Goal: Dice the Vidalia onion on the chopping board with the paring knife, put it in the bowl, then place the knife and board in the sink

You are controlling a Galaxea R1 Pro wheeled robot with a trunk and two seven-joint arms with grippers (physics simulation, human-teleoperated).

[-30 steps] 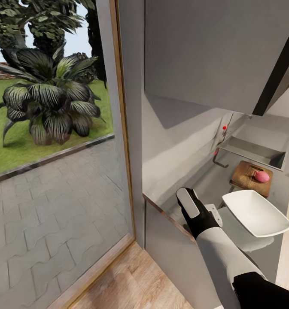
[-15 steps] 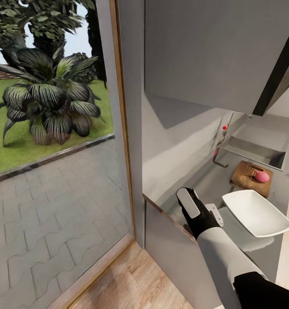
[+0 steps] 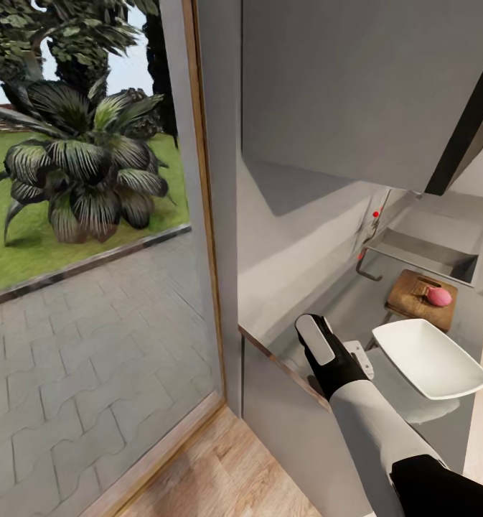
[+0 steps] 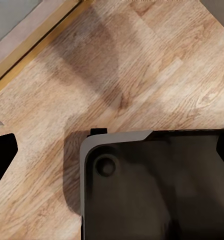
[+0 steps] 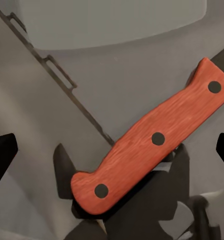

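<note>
The right tool (image 3: 320, 343) hovers over the bench (image 3: 356, 301), fingers spread around the riveted red knife handle (image 5: 149, 142), not pinching it.

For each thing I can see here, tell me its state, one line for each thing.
Onion: whole, not cut, lying on the board.
Chopping board: flat on the countertop, beside the sink.
Bowl: upright, empty.
Sink: nothing seen in the part of the basin that shows.
Paring knife: lying on the countertop, between the fingertips, not gripped.
Right gripper: open, above the knife.
</note>
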